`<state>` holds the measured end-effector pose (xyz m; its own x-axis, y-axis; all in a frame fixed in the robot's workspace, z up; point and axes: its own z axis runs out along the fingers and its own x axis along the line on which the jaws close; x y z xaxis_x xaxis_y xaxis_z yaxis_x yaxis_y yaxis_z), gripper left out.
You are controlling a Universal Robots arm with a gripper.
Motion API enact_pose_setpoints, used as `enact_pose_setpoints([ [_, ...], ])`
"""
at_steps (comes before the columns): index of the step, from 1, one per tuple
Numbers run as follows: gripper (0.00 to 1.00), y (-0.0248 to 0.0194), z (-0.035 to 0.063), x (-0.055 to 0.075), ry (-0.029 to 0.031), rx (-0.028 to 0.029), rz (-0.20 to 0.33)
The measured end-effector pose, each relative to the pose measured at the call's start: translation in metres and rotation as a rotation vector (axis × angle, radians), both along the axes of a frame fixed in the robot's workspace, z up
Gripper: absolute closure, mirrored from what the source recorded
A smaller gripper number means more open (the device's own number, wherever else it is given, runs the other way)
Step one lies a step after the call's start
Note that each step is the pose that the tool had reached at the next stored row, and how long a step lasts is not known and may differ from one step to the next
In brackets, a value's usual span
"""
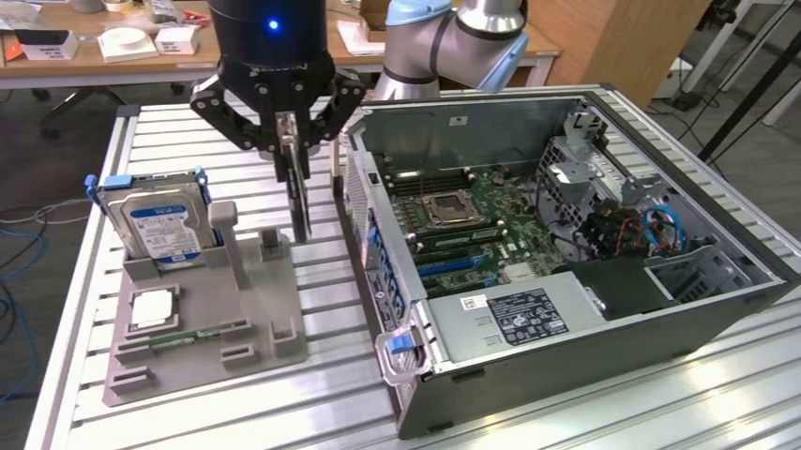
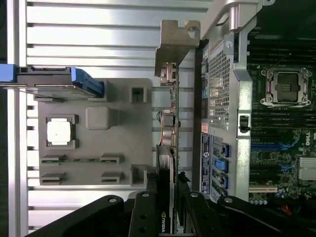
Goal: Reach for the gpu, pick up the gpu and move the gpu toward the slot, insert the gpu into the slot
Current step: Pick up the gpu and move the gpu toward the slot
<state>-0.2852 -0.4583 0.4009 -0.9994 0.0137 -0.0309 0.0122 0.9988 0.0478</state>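
A slatted aluminium table (image 1: 188,131) carries everything. The biggest thing on it is an open computer case (image 1: 601,366) on the exterior view's right, lying on its side with the green motherboard (image 1: 463,216) facing up and its blue expansion slots (image 1: 451,265) bare. Behind the case stands the robot arm (image 1: 451,37), grey with light blue joint caps.

On the exterior view's left sits a grey parts fixture (image 1: 257,309). A blue-labelled hard drive (image 1: 160,225) stands upright in the fixture's far end.

The black gripper (image 1: 291,131) hangs above the strip of table between fixture and case, its fingers (image 2: 148,212) clamped on the gpu (image 1: 298,202) — one on each flat face, pinching the card's upper edge. The gpu hangs upright and edge-down from that grip, thin and dark, just beside the case's perforated rear wall (image 2: 217,89) and apart from it. From the wrist view the card (image 2: 172,108) runs as a narrow line parallel to that wall, with its silver end bracket (image 2: 175,44) at the end away from the fingers. It is outside the case and in no slot.

Smaller parts sit in the fixture's near end — a square silver processor (image 1: 150,307), and beside it a narrow green memory stick (image 1: 194,335).
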Motion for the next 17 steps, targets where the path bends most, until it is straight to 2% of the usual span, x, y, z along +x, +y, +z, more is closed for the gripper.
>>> enact_pose_setpoints([
  [17,0.74,0.0,0.0,0.034,0.0,0.0,0.0],
])
